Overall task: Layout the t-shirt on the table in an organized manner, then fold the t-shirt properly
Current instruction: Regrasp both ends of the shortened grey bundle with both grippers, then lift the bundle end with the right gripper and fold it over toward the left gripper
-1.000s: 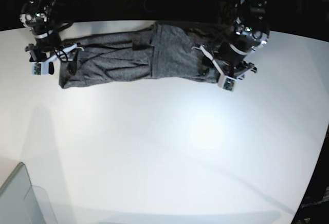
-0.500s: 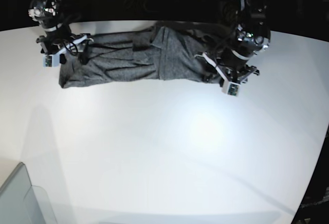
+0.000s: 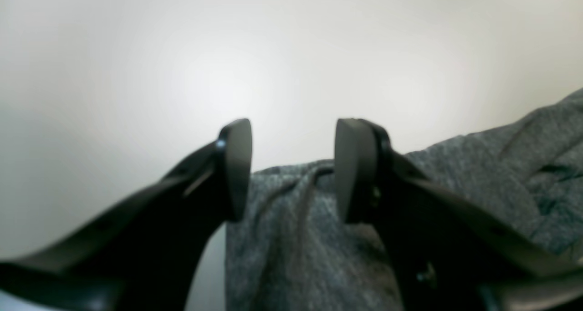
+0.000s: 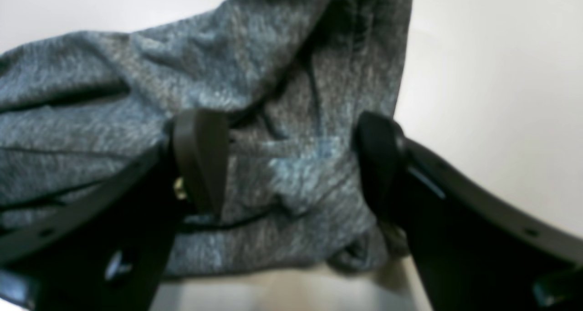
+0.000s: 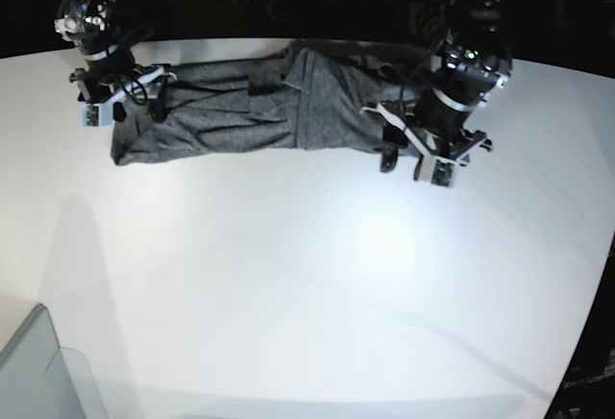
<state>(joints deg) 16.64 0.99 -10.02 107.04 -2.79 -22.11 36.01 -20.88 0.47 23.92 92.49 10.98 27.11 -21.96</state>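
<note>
Looks like we're mid-fold here. The t-shirt [image 5: 240, 111] is lying along the far edge of the table [image 5: 317, 284] as a long narrow band, so my guess is the lengthwise fold is done and the crosswise fold is what's left.

The left gripper [image 3: 291, 165] sits at one short end of the band with its jaws partly apart. From the left wrist view the cloth lies below and behind the 2 fingertips [image 3: 237, 165], with loose cloth showing low in the gap and bare white tabletop above it, so it isn't holding anything. The right gripper [image 4: 291, 165] at the other end has its jaws spread wide over the fabric, nothing pinched there either.

Next move, I'd say: the right arm needs to drop onto its end and pinch through all the layers, not just the top one, or the band will come apart when lifted.

The shirt itself is dark heather grey, soft knit, no print. It's rumpled, with long creases running lengthwise, a visible overlap seam near the middle and a bunched corner under the right gripper.
</note>
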